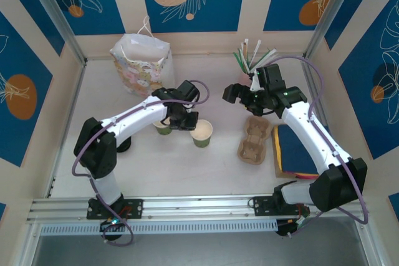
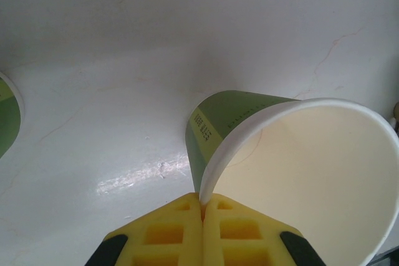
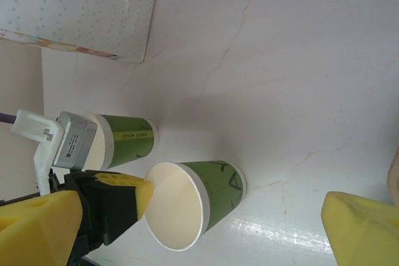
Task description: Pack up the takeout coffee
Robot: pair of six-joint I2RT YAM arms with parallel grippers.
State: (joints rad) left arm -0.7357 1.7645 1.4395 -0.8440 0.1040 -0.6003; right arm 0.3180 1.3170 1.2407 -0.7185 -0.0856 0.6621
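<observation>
The left gripper (image 2: 201,216) is clamped on the rim of the lidless green paper cup (image 1: 202,133), which stands upright mid-table, a second green cup (image 1: 162,128) at its 9 o'clock. The right gripper (image 1: 240,98) hangs wide open at the gripped cup's 2 o'clock.

Left wrist view: open cup (image 2: 299,172) runs off the right and lower edges; a second cup (image 2: 7,119) is a sliver at the left edge. Top view: left gripper (image 1: 187,124) covers part of that cup; lid undeterminable. Dark item (image 1: 123,147) under the left arm (image 1: 134,119), unidentifiable. Right wrist view: gift bag (image 3: 75,10) cropped.
</observation>
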